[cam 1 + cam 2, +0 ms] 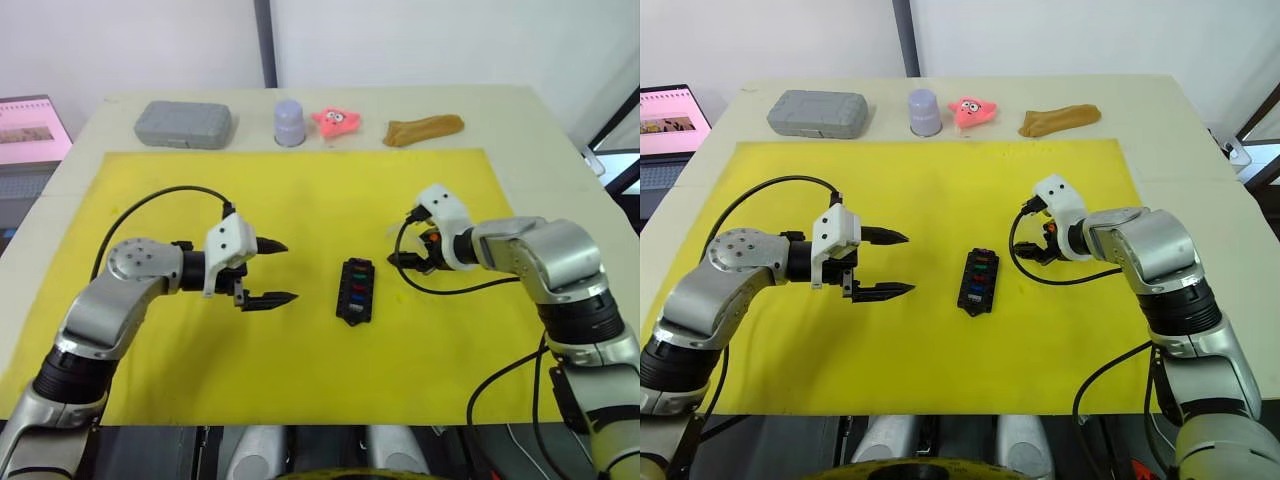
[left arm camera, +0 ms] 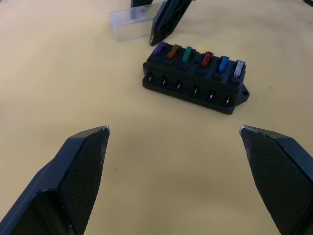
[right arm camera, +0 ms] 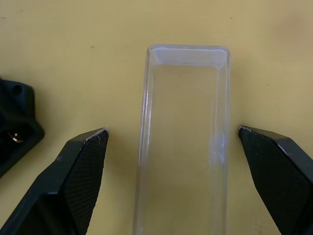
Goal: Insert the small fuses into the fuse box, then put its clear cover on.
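Right wrist view has the clear cover (image 3: 183,142) lying on the yellow mat just right of the fuse box (image 1: 356,291), between the right gripper (image 3: 173,137) fingers spread wide and empty, so they should close squarely on its long walls, while the left gripper (image 1: 278,271) hangs open, empty, to the box's left.

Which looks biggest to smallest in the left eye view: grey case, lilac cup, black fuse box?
1. grey case
2. fuse box
3. lilac cup

The box sits nearer the camera, so its lead over the cup is unsure.
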